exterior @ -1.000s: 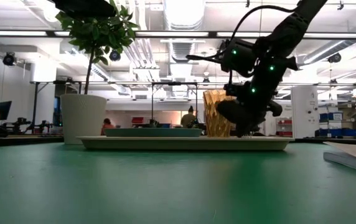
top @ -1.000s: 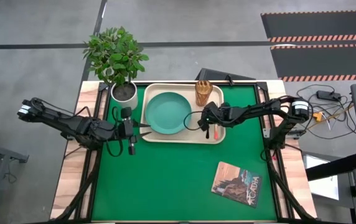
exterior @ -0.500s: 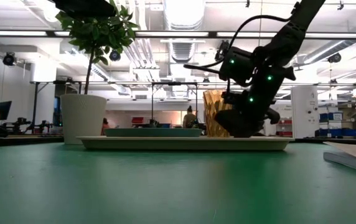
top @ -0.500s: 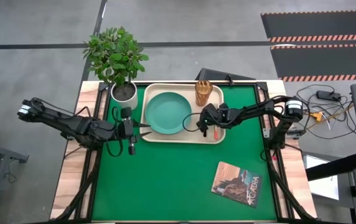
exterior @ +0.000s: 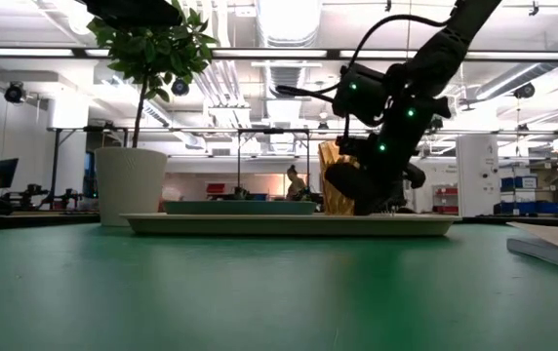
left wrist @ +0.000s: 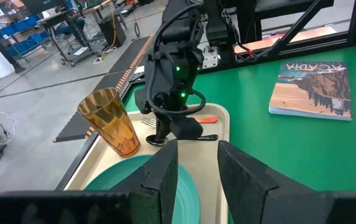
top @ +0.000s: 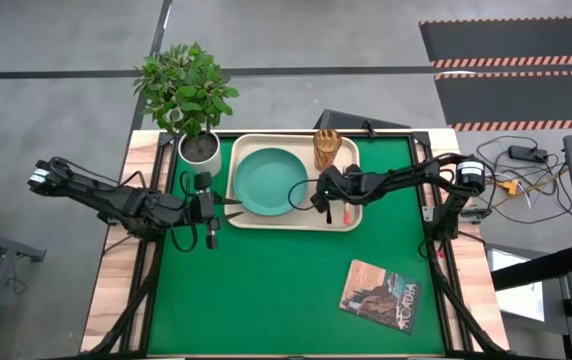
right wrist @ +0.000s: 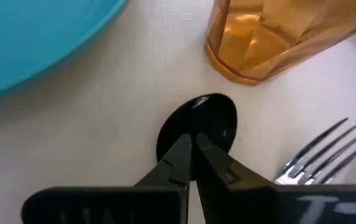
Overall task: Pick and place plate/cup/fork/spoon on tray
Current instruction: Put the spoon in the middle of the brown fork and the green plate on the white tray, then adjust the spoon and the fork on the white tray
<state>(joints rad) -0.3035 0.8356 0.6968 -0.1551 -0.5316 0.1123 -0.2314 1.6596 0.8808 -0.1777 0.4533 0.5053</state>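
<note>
The cream tray (top: 346, 222) lies at the table's far middle. On it are the teal plate (top: 269, 181), the amber cup (top: 326, 150) standing upright at the far right corner, and the fork (left wrist: 206, 119) with its orange handle, lying flat. My right gripper (right wrist: 193, 147) points down over the tray between plate and fork, shut on the dark spoon (left wrist: 210, 137), whose bowl (right wrist: 201, 121) shows just past the fingertips. My left gripper (left wrist: 196, 168) is open and empty, level, at the tray's left edge (top: 231, 207). My right gripper pinches the spoon between its two fingers where the bowl meets the handle (right wrist: 195, 138). The fingers come from above, pointing down. The spoon lies flat on the tray floor, its bowl (left wrist: 155, 142) toward the cup and its handle (left wrist: 210, 137) running out toward the tray's near rim.
A white pot with a leafy plant (top: 199, 148) stands at the tray's far left corner. A brown-covered book (top: 380, 296) lies at the near right of the green mat. The mat in front of the tray (top: 266, 290) is bare.
My right gripper has gone a little toward the table's left, low over the tray, from beside the fork toward the plate. Its fingers stay pointing down.
</note>
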